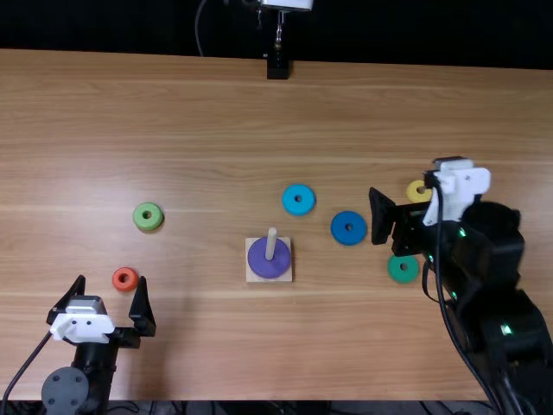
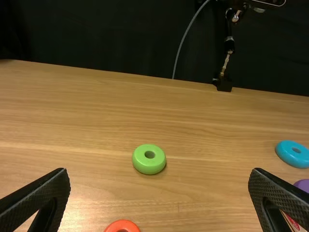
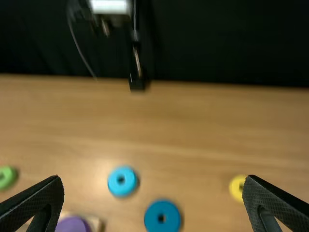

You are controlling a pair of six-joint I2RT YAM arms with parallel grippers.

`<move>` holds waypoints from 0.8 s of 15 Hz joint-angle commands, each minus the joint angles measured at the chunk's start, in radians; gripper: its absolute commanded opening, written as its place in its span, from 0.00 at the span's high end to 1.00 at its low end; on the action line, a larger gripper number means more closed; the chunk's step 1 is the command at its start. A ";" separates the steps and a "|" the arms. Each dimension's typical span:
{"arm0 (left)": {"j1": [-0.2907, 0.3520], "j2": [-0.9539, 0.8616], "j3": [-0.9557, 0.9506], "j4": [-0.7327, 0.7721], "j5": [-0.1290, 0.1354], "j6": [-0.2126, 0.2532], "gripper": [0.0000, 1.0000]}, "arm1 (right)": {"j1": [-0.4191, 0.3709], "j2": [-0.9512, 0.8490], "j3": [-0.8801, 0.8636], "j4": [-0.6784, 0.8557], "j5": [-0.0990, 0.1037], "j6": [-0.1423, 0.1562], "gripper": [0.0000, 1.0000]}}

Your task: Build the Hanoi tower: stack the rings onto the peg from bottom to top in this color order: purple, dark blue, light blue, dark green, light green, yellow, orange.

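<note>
The purple ring [image 1: 269,258] lies around the light peg [image 1: 271,243] on its square base [image 1: 288,274]. Left of it are the light green ring [image 1: 148,216] and the orange ring [image 1: 125,278]. To the right lie the light blue ring [image 1: 298,200], dark blue ring [image 1: 349,227], dark green ring [image 1: 403,269] and the partly covered yellow ring [image 1: 418,190]. My left gripper [image 1: 111,280], open and empty, is near the orange ring; the left wrist view shows this gripper [image 2: 160,173] too. Open and empty, my right gripper [image 1: 382,218] is beside the dark blue ring; its fingers spread wide in its wrist view [image 3: 152,179].
The right arm stretches over the table's right side, close to the yellow and dark green rings. A black stand [image 1: 277,67] is at the far edge of the wooden table [image 1: 207,121], with a cable behind it.
</note>
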 commanded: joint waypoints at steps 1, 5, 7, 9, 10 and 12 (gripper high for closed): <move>0.006 -0.012 -0.032 -0.001 0.016 0.009 0.00 | 0.012 0.073 0.048 -0.074 0.010 0.007 0.00; 0.006 -0.012 -0.032 -0.001 0.016 0.009 0.00 | 0.035 0.260 0.105 -0.249 0.008 0.005 0.00; 0.006 -0.012 -0.032 -0.001 0.016 0.009 0.00 | 0.077 0.358 0.108 -0.246 0.015 0.005 0.00; 0.006 -0.012 -0.032 -0.001 0.016 0.009 0.00 | 0.077 0.461 0.115 -0.240 0.010 0.005 0.00; 0.006 -0.012 -0.032 -0.001 0.016 0.009 0.00 | 0.078 0.497 0.141 -0.240 0.010 0.005 0.00; 0.006 -0.012 -0.032 -0.001 0.016 0.009 0.00 | 0.075 0.559 0.171 -0.240 0.015 0.008 0.00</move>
